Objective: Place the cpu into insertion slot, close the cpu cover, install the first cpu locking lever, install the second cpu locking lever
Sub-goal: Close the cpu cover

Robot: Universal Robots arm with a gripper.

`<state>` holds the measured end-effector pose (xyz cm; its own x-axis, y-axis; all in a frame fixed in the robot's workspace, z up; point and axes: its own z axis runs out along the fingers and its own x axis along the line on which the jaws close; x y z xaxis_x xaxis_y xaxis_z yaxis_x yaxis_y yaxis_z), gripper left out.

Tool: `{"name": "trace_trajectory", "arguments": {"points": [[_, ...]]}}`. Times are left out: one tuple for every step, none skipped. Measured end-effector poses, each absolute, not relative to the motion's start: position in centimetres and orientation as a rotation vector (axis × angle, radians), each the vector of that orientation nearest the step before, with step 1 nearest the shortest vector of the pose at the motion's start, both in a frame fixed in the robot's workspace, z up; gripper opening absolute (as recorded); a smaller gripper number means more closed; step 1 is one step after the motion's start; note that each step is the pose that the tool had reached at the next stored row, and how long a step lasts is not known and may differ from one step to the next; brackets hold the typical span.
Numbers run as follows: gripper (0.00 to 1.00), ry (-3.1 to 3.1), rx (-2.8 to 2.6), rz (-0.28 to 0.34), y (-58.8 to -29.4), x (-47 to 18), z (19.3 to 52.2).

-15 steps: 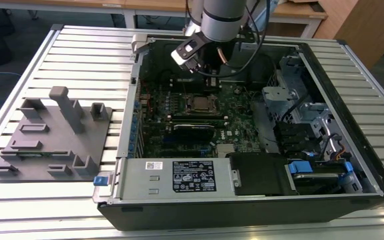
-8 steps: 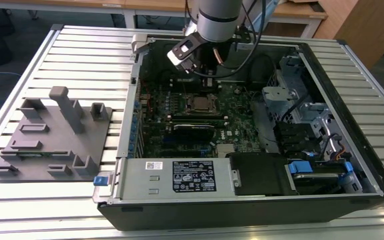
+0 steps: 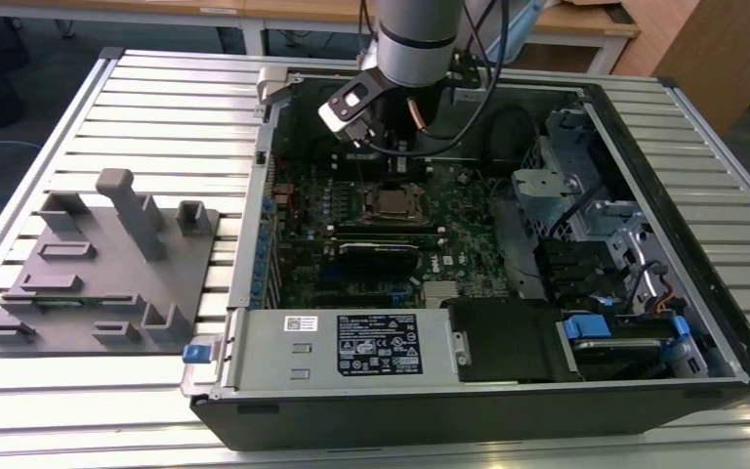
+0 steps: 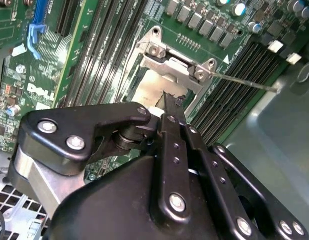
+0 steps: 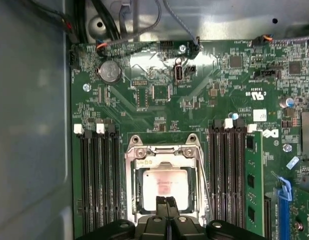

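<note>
Slatted surface (image 3: 153,88): grey fixture (image 3: 95,264) by the edge at the exterior view's left, open computer case (image 3: 687,195) toward the right. Inside, the cpu (image 5: 164,182) lies in the insertion slot (image 5: 138,195), framed by the cpu cover (image 5: 162,151). The tool (image 5: 167,201), closed and empty, hangs over the cover's edge.

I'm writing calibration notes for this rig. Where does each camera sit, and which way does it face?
Exterior view: off the arm, high, looking obliquely down into the open computer case; the arm and gripper show.
First wrist view: on the wrist, facing squarely down at the motherboard; the gripper tips show.
Second wrist view: on the wrist, slanting along the gripper body toward the motherboard.
Both wrist views share the cpu beneath the gripper.
</note>
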<state>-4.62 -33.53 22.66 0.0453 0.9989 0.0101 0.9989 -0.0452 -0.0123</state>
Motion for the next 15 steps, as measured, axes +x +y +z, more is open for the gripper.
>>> {"name": "trace_trajectory", "arguments": {"points": [[0.10,-2.160,-2.260,0.002,-33.53,-4.73,22.59],[0.10,-2.160,-2.260,0.002,-33.53,-4.79,22.52],[0.10,-2.160,-2.260,0.002,-33.53,-4.79,22.44],[0.10,-2.160,-2.259,0.002,-33.53,-4.79,22.36],[0.10,-2.160,-2.259,0.002,-33.53,-4.79,22.26],[0.10,-2.160,-2.259,0.002,-33.53,-4.79,22.17],[0.10,-2.160,-2.259,0.002,-33.53,-4.79,22.08],[0.10,-2.160,-2.259,0.002,-33.53,-4.79,22.01],[0.10,-2.160,-2.259,0.002,-33.53,-4.79,21.94],[0.10,-2.160,-2.259,0.002,-33.53,-4.79,21.88],[0.10,-2.160,-2.259,0.002,-33.53,-4.79,21.86],[0.10,-2.160,-2.259,0.002,-33.54,-4.77,21.85],[0.10,-2.160,-2.259,0.002,-33.53,-4.75,21.84],[0.10,-2.160,-2.259,0.002,-33.53,-4.75,21.84],[0.10,-2.160,-2.259,0.002,-33.53,-4.75,21.83]]}}
